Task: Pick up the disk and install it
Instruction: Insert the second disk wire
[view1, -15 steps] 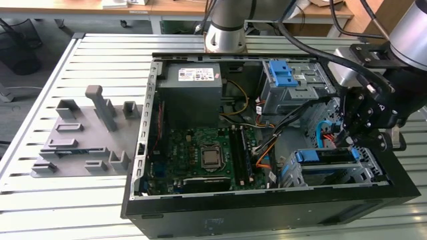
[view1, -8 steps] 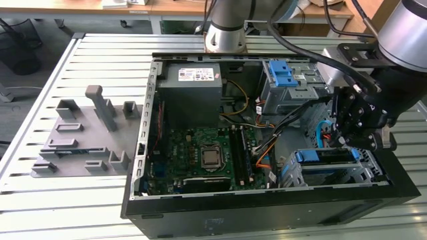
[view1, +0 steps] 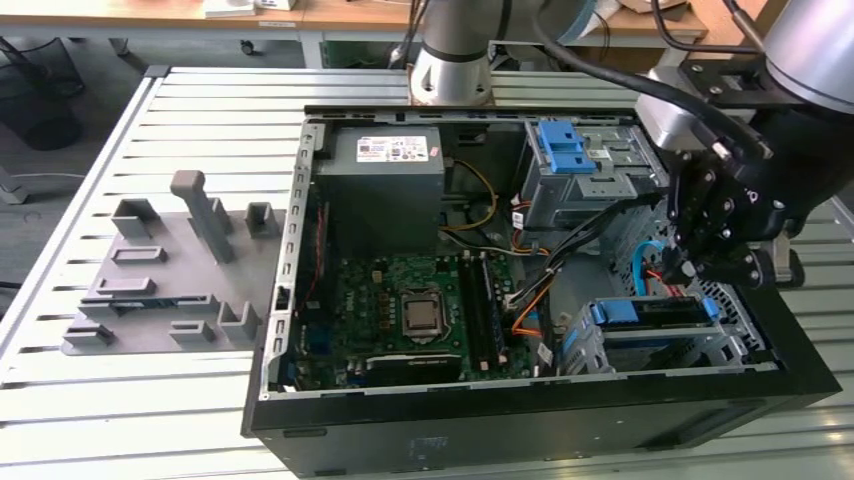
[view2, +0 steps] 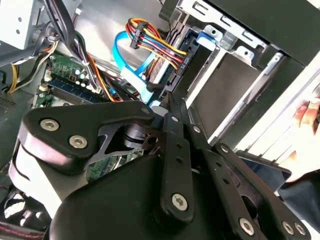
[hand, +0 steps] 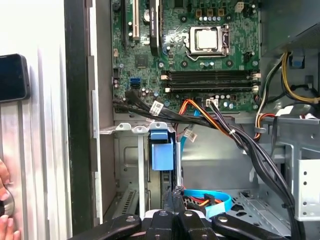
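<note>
The black hand (view2: 172, 107) fills the near part of the second wrist view, its fingers pressed together with nothing between them, tips just beside the blue flat cable (view2: 131, 55) and the coloured wire bundle (view2: 155, 45). The disk (view1: 650, 312) sits in the lower drive cage at the exterior view's right. My judgement: any sideways drift could snag those cables or unseat a connector.

even overhead light is filling the exterior view; the open computer case (view1: 534, 400) is shading its own interior. glare is washing out the slatted counter (hand: 40, 30) in the first wrist view. the near gripper (view2: 167, 107) linkages are blurring in the second wrist view.
</note>
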